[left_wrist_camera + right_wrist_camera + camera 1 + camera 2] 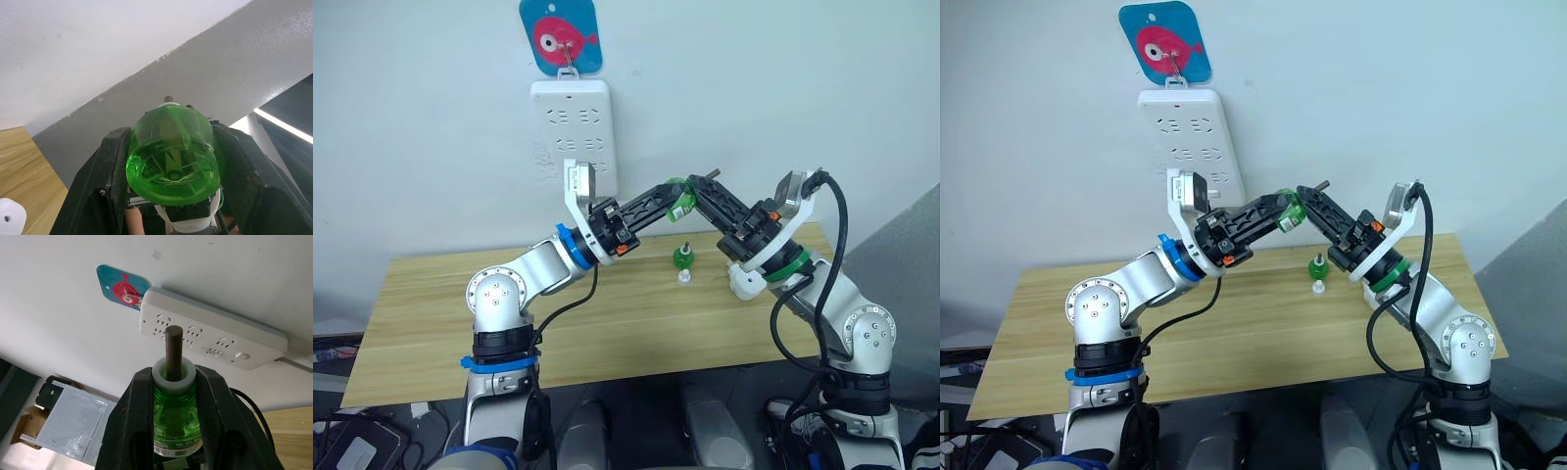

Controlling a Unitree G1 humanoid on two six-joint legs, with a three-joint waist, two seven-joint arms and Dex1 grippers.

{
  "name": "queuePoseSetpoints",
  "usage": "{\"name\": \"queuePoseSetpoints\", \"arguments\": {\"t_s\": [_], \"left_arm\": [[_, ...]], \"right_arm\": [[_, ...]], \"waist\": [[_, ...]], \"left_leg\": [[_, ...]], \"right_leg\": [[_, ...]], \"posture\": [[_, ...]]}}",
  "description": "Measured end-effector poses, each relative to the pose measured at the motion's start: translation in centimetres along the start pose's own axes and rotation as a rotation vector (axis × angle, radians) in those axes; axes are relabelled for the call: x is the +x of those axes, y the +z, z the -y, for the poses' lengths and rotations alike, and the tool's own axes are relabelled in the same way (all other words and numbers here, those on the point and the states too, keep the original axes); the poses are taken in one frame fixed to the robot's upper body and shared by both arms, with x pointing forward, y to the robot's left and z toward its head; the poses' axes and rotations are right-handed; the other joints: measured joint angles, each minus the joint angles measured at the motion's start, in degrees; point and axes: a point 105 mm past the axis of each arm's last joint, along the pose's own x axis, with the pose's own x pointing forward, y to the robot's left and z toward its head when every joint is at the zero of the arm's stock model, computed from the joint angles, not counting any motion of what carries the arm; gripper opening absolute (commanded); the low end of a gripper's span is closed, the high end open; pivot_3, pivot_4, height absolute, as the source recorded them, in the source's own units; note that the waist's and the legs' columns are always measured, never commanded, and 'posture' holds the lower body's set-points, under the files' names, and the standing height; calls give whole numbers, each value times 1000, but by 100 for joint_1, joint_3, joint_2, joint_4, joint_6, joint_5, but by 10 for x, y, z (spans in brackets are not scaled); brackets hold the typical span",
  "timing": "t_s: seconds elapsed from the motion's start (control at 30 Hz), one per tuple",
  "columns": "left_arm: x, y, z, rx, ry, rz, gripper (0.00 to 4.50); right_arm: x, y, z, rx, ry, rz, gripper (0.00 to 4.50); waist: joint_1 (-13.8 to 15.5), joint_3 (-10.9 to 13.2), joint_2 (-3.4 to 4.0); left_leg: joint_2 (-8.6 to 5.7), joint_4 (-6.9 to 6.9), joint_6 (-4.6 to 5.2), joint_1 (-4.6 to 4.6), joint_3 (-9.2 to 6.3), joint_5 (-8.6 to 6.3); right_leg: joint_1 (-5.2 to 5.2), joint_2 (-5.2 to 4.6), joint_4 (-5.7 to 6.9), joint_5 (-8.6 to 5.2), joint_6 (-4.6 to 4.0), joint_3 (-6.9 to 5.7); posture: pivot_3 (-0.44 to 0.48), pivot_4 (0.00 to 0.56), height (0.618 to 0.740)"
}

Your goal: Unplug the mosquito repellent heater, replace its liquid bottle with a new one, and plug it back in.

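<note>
You are looking at the mosquito repellent heater (742, 283) as a small rounded white lump lying on the tabletop (431, 313), right of centre in the left eye view and tucked just beside the right wrist; part of it is hiding behind that arm, so you cannot be reading its face or prongs.

Above it, near the middle of the frame, a green liquid bottle (678, 199) is hanging in the air, well clear of the wood. Your left pincer (671, 202) is reaching in from the left and is clamping the bottle's body between its black fingers (107, 186); the left wrist view is showing you the round green base end-on. Your right pincer (700, 188) is coming in from the right and is squeezing the same bottle at its shoulder, its fingers (134, 426) pressing on both sides just below the white collar, with the dark wick poking up beyond them.

Lower in the frame, a second green bottle (682, 257) is standing upright on the tabletop, with a small white cap (685, 278) sitting just in front of it.

On the wall at upper centre, a white power strip (570, 137) is hanging below a blue tag with a pink fish (562, 37).
</note>
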Motion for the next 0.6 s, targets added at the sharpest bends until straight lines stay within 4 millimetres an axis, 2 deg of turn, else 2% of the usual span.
{"name": "queuePoseSetpoints", "arguments": {"t_s": [0.03,0.07,0.1,0.2,0.23,0.37,0.43,0.53,0.6], "left_arm": [[0,0,0,0,0,1,2274],[0,0,0,-1,1,-1,2274],[0,0,-1,-2,2,-2,2274],[-3,1,-5,-7,20,-3,2274],[-5,3,-7,-5,28,-3,2274],[-13,8,-9,24,58,-10,2274],[-22,11,-13,53,98,-21,2274],[-32,6,-22,104,161,-70,2274],[-43,-1,-29,186,222,-144,2274]], "right_arm": [[0,0,0,4,0,2,803],[-1,0,1,8,-1,5,1363],[-1,0,1,9,-2,6,1524],[-6,4,2,0,-15,27,2484],[-11,8,6,-10,-39,42,2989],[-32,29,24,-145,-188,65,4353],[-47,40,40,-252,-307,40,4500],[-64,44,57,-453,-449,-78,4500],[-77,48,76,-713,-613,-251,4500]], "waist": [[0,0,0],[2,0,0],[2,0,0],[7,-1,0],[18,-2,-1],[26,-2,-1],[22,-2,-1],[21,-1,0],[10,-1,0]], "left_leg": [[0,0,0,0,0,0],[0,0,0,0,0,0],[0,0,0,0,0,0],[0,0,0,0,0,0],[0,0,0,-1,0,0],[-5,0,1,-2,4,-1],[-4,-2,2,1,4,-1],[-3,-6,2,5,12,-1],[-3,-8,3,14,23,-2]], "right_leg": [[0,0,0,0,0,0],[0,0,0,0,0,0],[0,0,0,0,0,1],[0,0,0,0,0,0],[0,0,-1,0,0,0],[0,-1,-2,0,0,3],[0,0,-2,0,0,5],[-1,3,-3,-1,1,12],[-1,5,-4,-1,2,23]], "posture": [[-201,174,725],[-199,175,725],[-197,175,725],[-195,179,725],[-196,183,725],[-197,196,725],[-198,202,725],[-200,213,725],[-198,226,725]]}}
